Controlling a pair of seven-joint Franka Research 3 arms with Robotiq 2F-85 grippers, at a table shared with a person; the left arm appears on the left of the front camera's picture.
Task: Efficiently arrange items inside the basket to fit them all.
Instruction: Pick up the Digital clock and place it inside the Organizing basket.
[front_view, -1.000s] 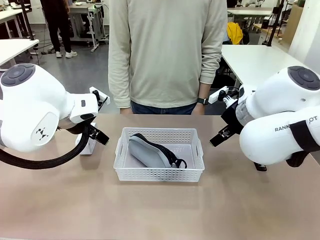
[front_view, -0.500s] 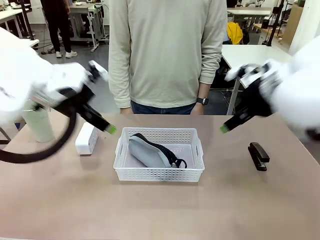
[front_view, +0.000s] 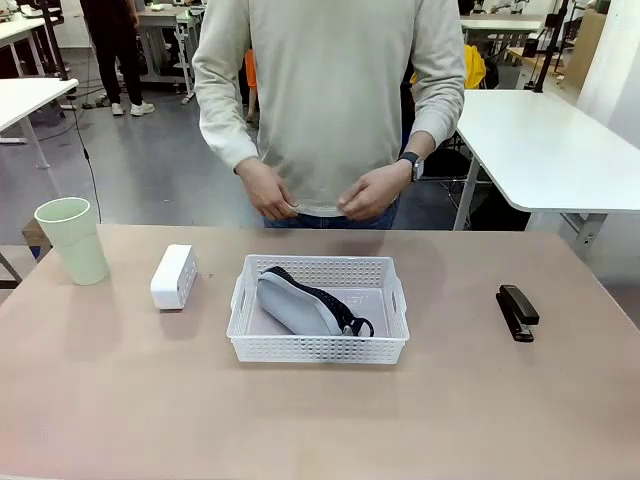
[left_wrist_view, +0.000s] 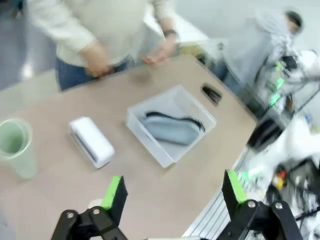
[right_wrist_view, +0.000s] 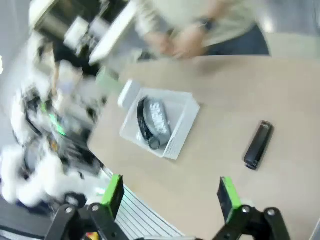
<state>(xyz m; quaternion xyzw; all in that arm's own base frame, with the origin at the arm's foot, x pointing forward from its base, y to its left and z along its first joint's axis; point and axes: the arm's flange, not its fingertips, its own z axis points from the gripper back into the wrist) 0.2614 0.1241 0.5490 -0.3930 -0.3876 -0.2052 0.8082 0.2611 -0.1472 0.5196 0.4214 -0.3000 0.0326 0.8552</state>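
Lifted clear of the table (front_view: 320, 420) since a second ago, probably to leave the person room to pack. Spread wide and empty: left gripper (left_wrist_view: 173, 186) and right gripper (right_wrist_view: 170, 189). Well beyond the left fingers, box (left_wrist_view: 91, 141) and cup (left_wrist_view: 15, 145) off to one side. Farther ahead, basket (left_wrist_view: 150, 142) with pouch (left_wrist_view: 170, 129) slantwise inside, hogging the floor. Far past the right fingers, stapler (right_wrist_view: 258, 144) lying alone. Farthest, person's hands (front_view: 368, 192) close together.

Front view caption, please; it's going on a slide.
Grey pouch lies in the white basket; cup, box and stapler sit on the table, person standing behind.
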